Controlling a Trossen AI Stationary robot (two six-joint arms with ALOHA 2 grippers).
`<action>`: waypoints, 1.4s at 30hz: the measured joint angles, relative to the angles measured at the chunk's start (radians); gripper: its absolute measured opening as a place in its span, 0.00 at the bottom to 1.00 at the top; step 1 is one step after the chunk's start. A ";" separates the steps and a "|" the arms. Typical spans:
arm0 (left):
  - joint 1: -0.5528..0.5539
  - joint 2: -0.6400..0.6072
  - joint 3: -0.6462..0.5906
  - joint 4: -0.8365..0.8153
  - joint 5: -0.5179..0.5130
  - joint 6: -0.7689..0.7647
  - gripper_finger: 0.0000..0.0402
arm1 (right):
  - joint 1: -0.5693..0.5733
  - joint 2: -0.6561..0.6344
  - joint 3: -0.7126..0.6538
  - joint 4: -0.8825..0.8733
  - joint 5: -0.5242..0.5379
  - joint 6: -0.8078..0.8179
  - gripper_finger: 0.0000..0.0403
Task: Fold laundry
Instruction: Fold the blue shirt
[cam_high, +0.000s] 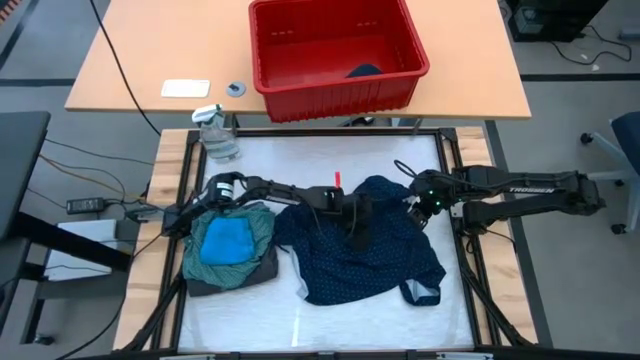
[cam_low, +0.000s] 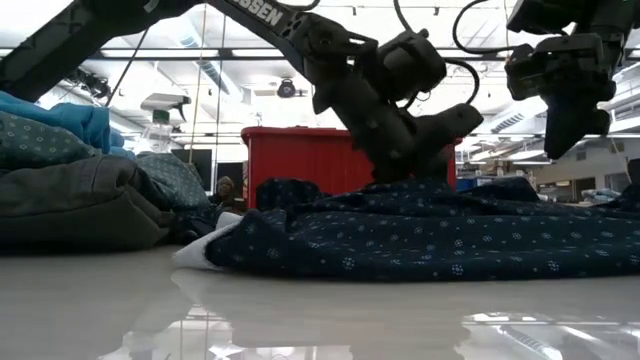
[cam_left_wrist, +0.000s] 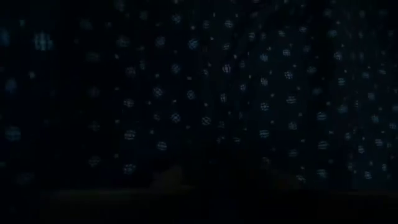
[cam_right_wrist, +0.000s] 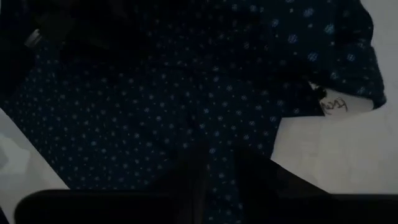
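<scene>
The navy dotted piece lies spread and rumpled on the white table, right of the middle. My left gripper reaches in from the left and is down on the piece's middle; in the low view its tip is sunk among the folds. The left wrist view shows only dotted cloth close up. My right gripper hangs above the piece's far right part, clear of it. At the left sits a stack: a bright blue piece on the teal-green shirt, on a dark grey piece.
A red bin with a dark cloth inside stands on the wooden table beyond the far edge. A clear spray bottle stands at the far left corner. The white table surface is bare along the near edge.
</scene>
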 joint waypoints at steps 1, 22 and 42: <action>0.003 -0.003 0.000 -0.006 0.000 -0.010 0.09 | 0.000 0.000 0.000 0.000 0.000 0.000 0.22; 0.248 -0.304 -0.002 -0.842 -0.358 0.021 0.01 | -0.024 0.090 -0.011 0.202 0.106 -0.030 0.22; 0.547 -0.417 -0.037 -0.610 0.103 0.507 0.45 | -0.070 0.279 -0.011 0.399 0.032 0.120 0.41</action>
